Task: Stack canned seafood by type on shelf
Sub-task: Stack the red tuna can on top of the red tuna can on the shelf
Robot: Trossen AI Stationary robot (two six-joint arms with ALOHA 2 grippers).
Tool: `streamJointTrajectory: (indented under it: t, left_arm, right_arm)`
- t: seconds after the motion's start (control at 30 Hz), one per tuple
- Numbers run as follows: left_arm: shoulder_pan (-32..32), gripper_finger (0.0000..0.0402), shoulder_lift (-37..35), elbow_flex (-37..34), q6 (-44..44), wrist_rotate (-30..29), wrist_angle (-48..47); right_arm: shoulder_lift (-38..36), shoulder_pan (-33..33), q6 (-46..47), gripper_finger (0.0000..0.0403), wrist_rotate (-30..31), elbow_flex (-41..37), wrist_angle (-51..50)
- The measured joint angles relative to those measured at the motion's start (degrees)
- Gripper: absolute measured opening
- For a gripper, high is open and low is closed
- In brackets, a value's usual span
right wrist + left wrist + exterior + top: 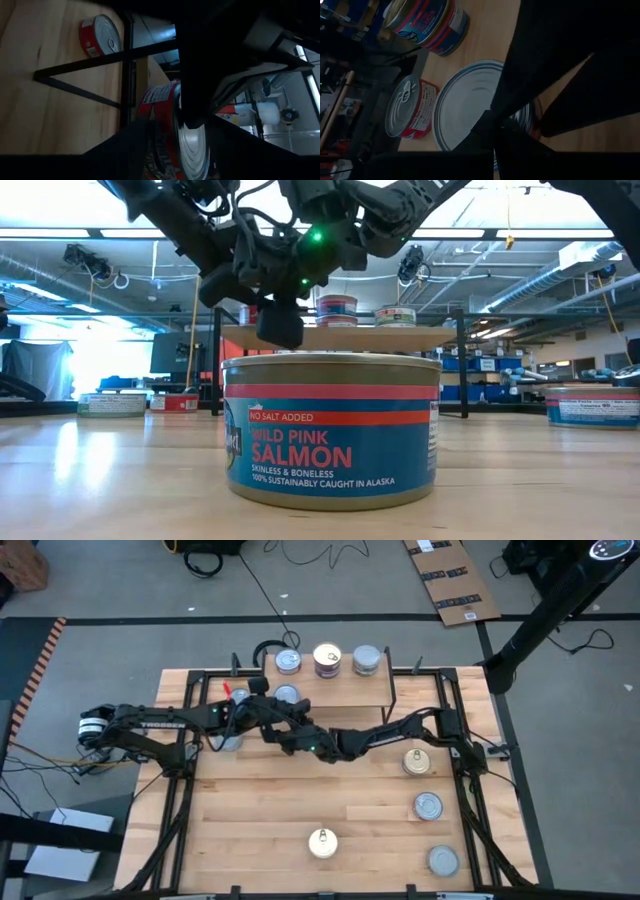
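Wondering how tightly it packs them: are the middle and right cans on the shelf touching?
Apart. The high view shows a strip of bare shelf between the middle can and the right can.

The nearest can (331, 430) is blue-green with red bands and red lettering reading "WILD PINK SALMON". On the light-wood shelf (335, 692) stand a silver-topped can (288, 661), a purple-labelled one (327, 660) and a grey-topped one (366, 661). The counter (250, 810) is pale slatted wood. A gold-topped can (322, 842) sits on it.
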Motion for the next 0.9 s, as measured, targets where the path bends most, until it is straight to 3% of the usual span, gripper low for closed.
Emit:
streamJointTrajectory:
  t: [0.5,0.9]
  left_arm:
    - [-0.2,0.0001,-7.3,-0.2,-1.7,0.2,-1.8]
    - [0.4,0.0001,-11.1,0.0,-1.7,-1.3,-5.8]
  right_arm:
    - [-0.3,0.2,0.9,0.0014,0.1,0.0,1.2]
    - [-0.3,0.6,0.6,0.0030,1.3,0.0,3.6]
